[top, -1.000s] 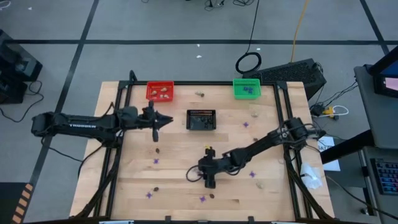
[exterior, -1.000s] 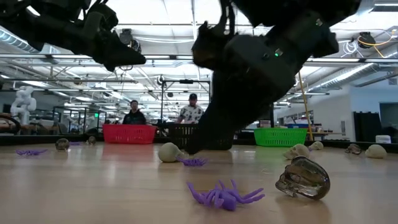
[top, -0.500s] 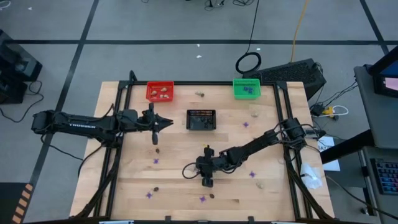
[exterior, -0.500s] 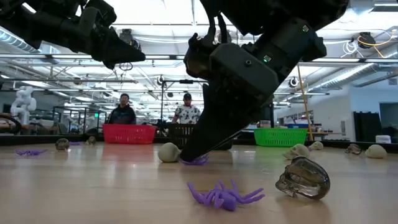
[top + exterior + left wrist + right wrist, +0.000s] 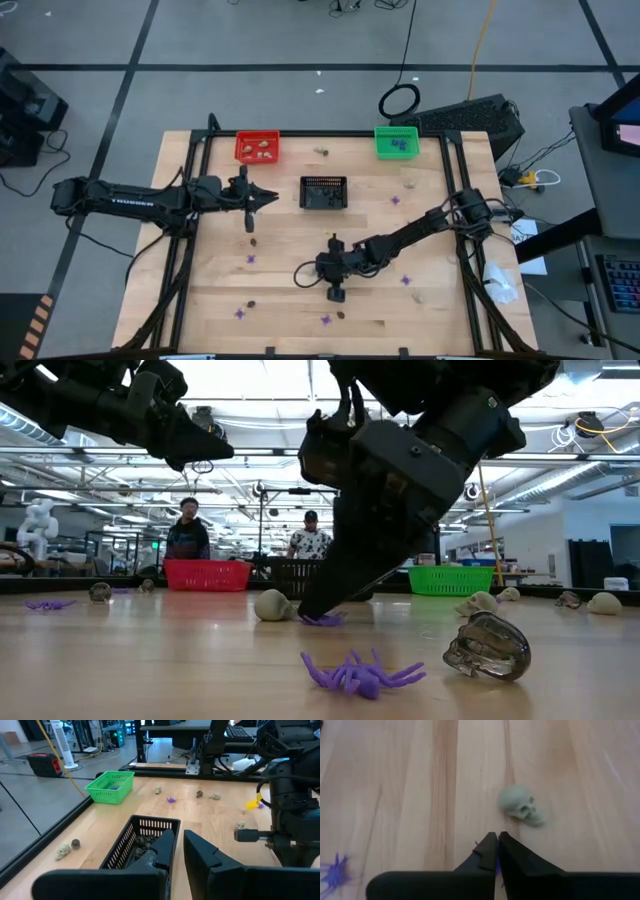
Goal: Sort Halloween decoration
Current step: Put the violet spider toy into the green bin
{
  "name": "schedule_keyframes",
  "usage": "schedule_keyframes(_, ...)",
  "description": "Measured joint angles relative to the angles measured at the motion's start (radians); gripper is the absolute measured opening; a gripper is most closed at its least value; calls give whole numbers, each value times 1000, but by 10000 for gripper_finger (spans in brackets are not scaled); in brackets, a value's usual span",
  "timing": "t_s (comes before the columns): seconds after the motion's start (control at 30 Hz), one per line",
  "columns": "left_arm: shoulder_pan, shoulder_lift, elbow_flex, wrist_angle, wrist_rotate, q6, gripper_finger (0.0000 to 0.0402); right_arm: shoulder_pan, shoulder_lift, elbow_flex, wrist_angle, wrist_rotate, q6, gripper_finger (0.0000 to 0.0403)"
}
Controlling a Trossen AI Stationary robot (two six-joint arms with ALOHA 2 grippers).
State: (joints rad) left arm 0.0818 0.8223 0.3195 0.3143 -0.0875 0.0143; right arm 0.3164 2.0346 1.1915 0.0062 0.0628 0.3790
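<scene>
Low over the middle of the table (image 5: 215, 280), the right claw (image 5: 496, 840) has its fingers pinched nearly together on a purple spider (image 5: 322, 619), whose legs show at the tips. Just beyond lies a pale skull (image 5: 520, 805). Another purple spider (image 5: 358, 673) and a dark glossy skull (image 5: 487, 646) lie nearer the table's front edge. The left claw (image 5: 179, 840) hovers narrowly parted, holding nothing, beside the black basket (image 5: 135, 840).
</scene>
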Motion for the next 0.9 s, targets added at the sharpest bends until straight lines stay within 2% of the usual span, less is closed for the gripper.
schedule_keyframes(0.17,0,0,0,1,0,0,35,-2,-66,-5,-54,29,-38,0)
schedule_keyframes(0.43,0,0,0,12,0,-1,35,-50,-248,-3,-246,182,-50,0)
schedule_keyframes(0.57,0,0,0,11,0,-2,35,-69,-308,-1,-284,109,-37,1)
schedule_keyframes(0.67,0,0,0,12,0,-2,35,-56,-289,-1,-285,40,2,14)
schedule_keyframes(0.9,0,0,1,10,0,-6,35,-4,-158,-2,-223,0,46,90)
